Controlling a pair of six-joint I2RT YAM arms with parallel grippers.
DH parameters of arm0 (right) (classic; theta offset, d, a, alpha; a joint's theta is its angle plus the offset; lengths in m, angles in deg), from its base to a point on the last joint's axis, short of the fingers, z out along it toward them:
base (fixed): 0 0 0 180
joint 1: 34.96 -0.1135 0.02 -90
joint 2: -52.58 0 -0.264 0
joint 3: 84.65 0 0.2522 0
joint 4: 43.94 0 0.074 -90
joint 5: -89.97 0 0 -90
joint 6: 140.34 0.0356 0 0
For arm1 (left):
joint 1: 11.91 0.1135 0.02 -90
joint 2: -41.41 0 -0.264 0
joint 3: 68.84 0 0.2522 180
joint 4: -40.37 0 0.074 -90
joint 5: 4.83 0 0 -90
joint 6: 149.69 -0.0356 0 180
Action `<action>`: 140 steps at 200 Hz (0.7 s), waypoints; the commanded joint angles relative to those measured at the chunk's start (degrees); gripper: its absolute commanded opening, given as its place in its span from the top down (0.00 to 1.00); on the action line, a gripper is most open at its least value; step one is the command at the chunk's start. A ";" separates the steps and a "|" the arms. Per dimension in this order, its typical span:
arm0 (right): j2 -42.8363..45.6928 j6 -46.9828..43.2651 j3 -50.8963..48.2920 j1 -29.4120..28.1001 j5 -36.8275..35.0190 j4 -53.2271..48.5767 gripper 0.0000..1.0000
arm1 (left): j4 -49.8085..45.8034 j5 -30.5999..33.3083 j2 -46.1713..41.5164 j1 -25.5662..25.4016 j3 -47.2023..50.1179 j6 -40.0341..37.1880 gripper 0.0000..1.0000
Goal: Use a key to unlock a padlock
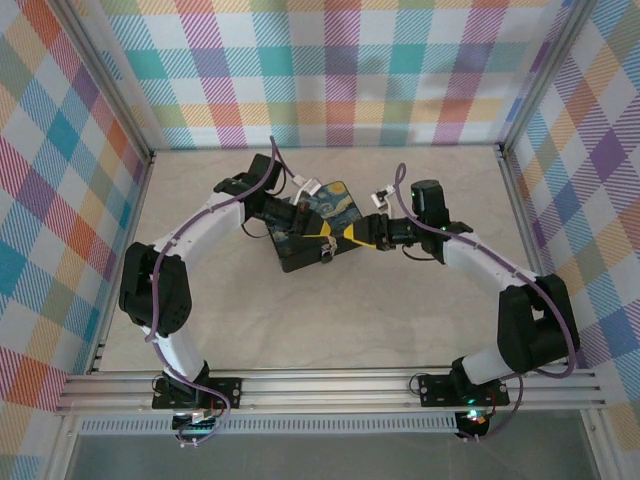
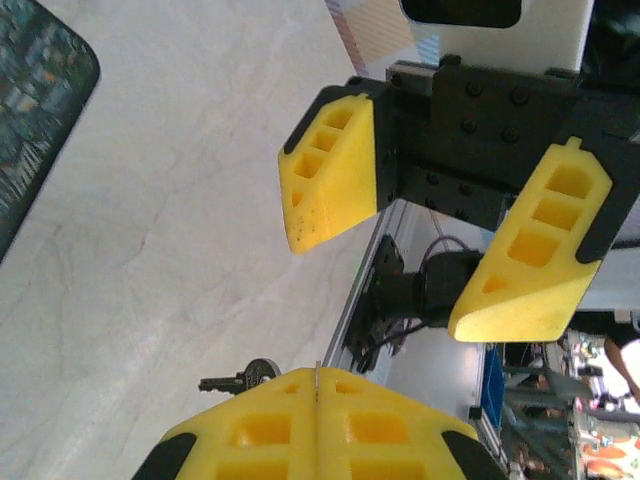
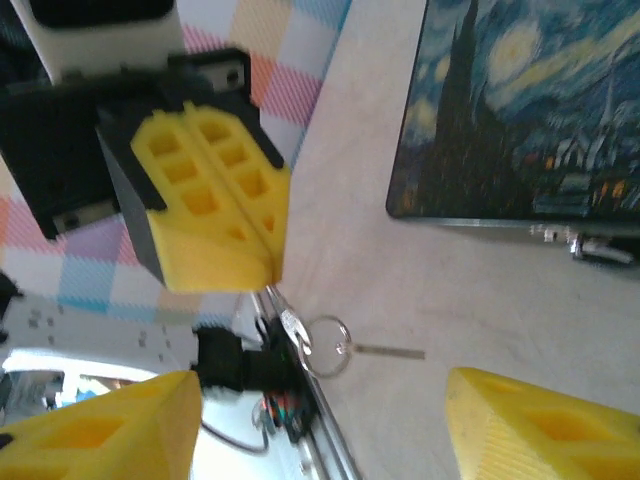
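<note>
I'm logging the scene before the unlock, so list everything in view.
tin: one, dark blue with yellow swirls, table centre
padlock: one, silvery, at the tin's edge
keys: two, silvery, one in the left claw's tips
ring: one, silvery, on the keys
table: one, pale beige, under everything
walls: three, pastel plaid, around the table
left claw: one, yellow, shut on one key beside the tin
right claw: one, yellow, open, facing the left claw

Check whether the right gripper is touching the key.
Apart. The right wrist view shows the right gripper open, its fingers standing clear on either side of the key, with bare table between.
</note>
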 commanded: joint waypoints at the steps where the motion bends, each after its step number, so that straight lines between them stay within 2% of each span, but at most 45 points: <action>1: 1.23 12.13 -2.74 -0.31 -3.83 13.74 0.44 | 8.80 1.76 -1.41 0.33 1.94 7.77 1.00; 10: 1.13 14.94 -4.04 -0.27 -4.68 17.35 0.49 | 11.37 2.21 -1.67 0.33 2.75 10.21 1.00; 28: 1.74 16.88 -6.25 -0.30 -6.53 22.04 0.51 | 16.03 2.93 -2.19 0.33 4.22 14.09 1.00; 73: 0.81 18.00 -7.21 -0.55 -5.72 24.80 0.53 | 21.79 2.36 -2.99 0.33 5.96 17.72 1.00; 101: -1.12 19.46 -6.69 -1.25 -4.61 28.89 0.61 | 24.29 2.25 -3.55 0.33 7.20 19.63 1.00; 140: -2.85 19.43 -6.36 -1.89 -5.68 29.40 0.63 | 25.31 2.25 -4.29 0.33 7.91 20.67 1.00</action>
